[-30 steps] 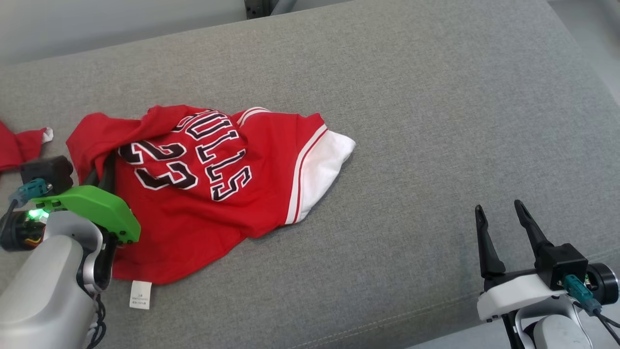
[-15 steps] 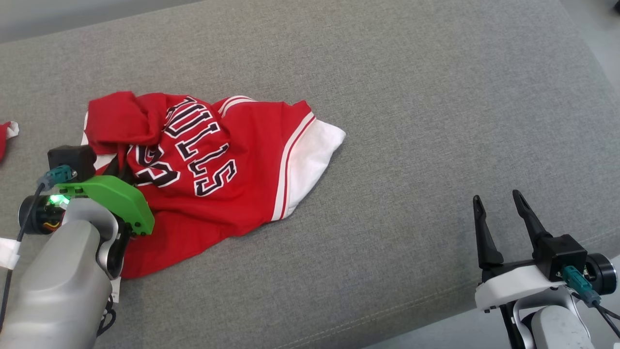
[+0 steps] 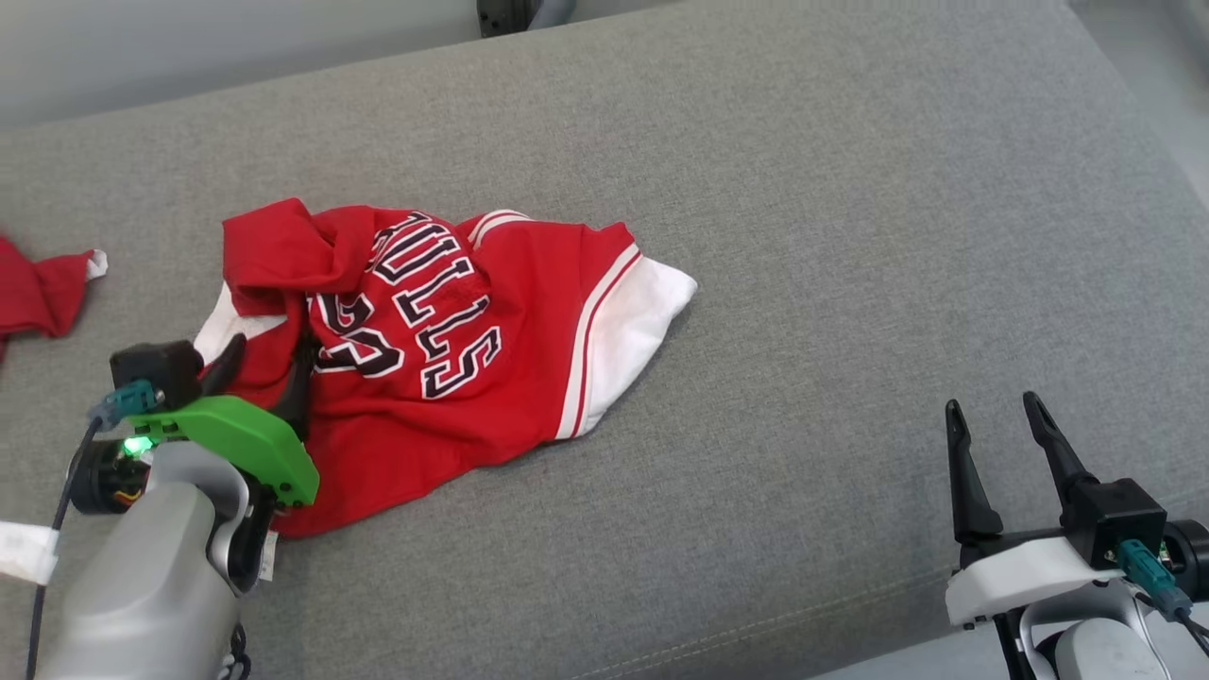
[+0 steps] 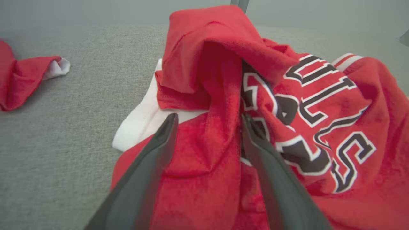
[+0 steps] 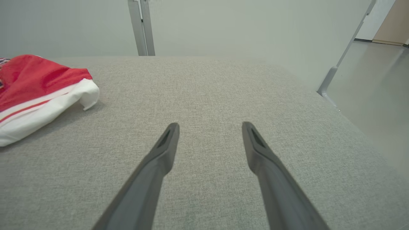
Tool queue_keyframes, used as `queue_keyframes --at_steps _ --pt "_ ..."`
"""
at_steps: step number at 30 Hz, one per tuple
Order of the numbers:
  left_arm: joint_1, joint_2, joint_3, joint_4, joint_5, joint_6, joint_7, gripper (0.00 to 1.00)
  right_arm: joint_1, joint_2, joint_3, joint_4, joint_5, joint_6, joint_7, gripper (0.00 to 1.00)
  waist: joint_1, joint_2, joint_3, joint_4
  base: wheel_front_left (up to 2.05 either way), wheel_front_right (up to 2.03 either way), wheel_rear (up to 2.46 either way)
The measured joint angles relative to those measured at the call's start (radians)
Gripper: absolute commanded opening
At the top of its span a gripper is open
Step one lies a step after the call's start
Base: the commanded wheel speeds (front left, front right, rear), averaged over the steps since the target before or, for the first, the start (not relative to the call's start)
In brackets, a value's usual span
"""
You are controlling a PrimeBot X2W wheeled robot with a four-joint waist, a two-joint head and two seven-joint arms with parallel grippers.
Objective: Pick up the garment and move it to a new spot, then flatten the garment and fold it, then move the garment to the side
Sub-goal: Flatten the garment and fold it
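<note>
The garment (image 3: 444, 349) is a red jersey with dark lettering and white trim, lying crumpled on the grey cushion (image 3: 803, 236). Its left part is bunched into a raised fold. My left gripper (image 3: 267, 364) sits at the garment's left edge, open, and the left wrist view shows its jaws (image 4: 209, 116) spread on either side of a ridge of the red garment (image 4: 319, 111). My right gripper (image 3: 992, 404) stands open over bare cushion at the lower right, well clear of the cloth. In the right wrist view its fingers (image 5: 209, 125) are empty, with the garment's white hem (image 5: 35, 83) far left.
A second red cloth piece (image 3: 42, 288) with a white edge lies at the far left, also in the left wrist view (image 4: 22, 76). The cushion's front edge runs past my right gripper. A metal post (image 5: 142, 27) stands behind the cushion, and floor lies off its right side.
My left gripper has gone from shut to open, its fingers now apart around the cloth. The garment's left part has been pushed rightward into a bunched fold. The right arm has stayed put.
</note>
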Motion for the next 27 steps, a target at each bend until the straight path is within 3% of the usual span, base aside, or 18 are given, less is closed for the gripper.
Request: queue_keyframes --at_steps 4,13,27 --pt "0.100 0.017 0.012 -0.083 -0.038 0.003 0.033 1.00 0.021 0.000 -0.007 -0.016 -0.002 0.000 0.000 1.00 0.0000 0.0000 -0.042 0.016 0.00 0.00 0.00" --pt "0.289 0.115 0.071 -0.257 -0.122 0.099 0.126 1.00 0.030 0.000 0.002 -0.035 -0.004 0.000 0.000 1.00 0.0000 0.0000 -0.085 0.067 0.00 0.00 0.00" --pt "0.335 0.132 0.099 -0.316 -0.206 0.090 0.198 1.00 0.031 0.000 0.007 -0.026 -0.012 0.000 0.000 1.00 0.0000 0.0000 -0.054 0.043 0.00 0.00 0.00"
